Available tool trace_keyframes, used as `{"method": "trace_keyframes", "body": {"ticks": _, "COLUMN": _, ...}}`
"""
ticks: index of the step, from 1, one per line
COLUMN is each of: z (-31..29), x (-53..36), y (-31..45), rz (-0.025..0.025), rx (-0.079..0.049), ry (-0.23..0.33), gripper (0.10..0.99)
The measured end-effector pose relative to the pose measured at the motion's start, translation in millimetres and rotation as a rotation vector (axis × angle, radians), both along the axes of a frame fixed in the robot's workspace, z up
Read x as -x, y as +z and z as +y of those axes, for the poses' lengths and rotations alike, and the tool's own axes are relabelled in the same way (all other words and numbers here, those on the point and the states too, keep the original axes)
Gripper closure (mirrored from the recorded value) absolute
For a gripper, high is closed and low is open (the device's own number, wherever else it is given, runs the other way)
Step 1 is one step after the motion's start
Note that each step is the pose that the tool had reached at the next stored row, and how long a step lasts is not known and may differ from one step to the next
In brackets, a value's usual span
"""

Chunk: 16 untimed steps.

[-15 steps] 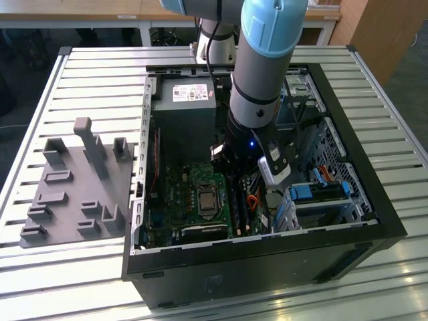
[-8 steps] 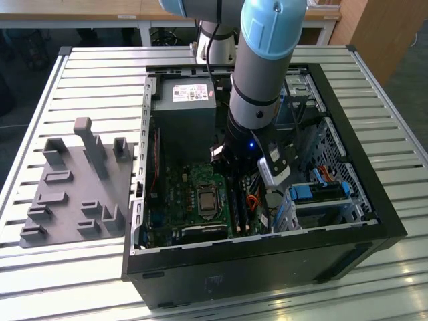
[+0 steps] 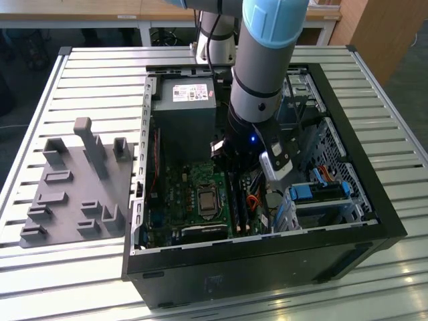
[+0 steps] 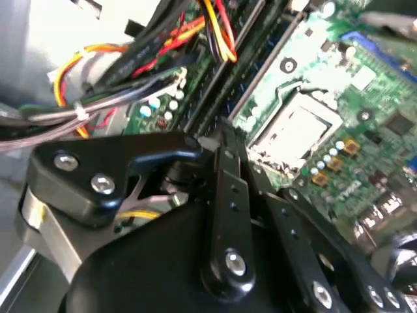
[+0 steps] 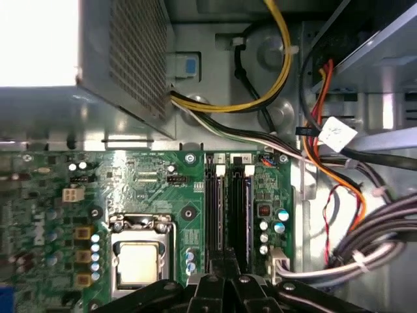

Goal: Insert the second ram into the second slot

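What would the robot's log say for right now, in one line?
arm: reaching into open computer case | gripper: low over the memory slots | slots: beside processor socket

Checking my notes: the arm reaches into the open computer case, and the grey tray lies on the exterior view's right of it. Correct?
No. The exterior view shows the grey tray on its left of the computer case; the arm does reach into the case.
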State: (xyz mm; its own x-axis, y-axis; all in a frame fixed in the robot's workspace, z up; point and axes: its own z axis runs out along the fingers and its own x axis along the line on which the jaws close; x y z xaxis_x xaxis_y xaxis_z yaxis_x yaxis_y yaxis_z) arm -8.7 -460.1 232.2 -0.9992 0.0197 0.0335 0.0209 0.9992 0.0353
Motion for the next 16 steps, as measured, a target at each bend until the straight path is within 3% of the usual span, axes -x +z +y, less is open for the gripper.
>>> {"method": "trace_keyframes", "body": {"ticks": 6, "z": -0.1, "x": 0.1, "y": 14.0, "rz": 0.0006, "rx": 0.0, "ry": 0.0, "gripper": 0.98}}
{"method": "trace_keyframes", "body": {"ticks": 16, "z": -0.1, "x": 0.0, "y": 27.5, "rz": 0.0014, "rx": 0.0, "ry": 0.0, "gripper": 0.98}}
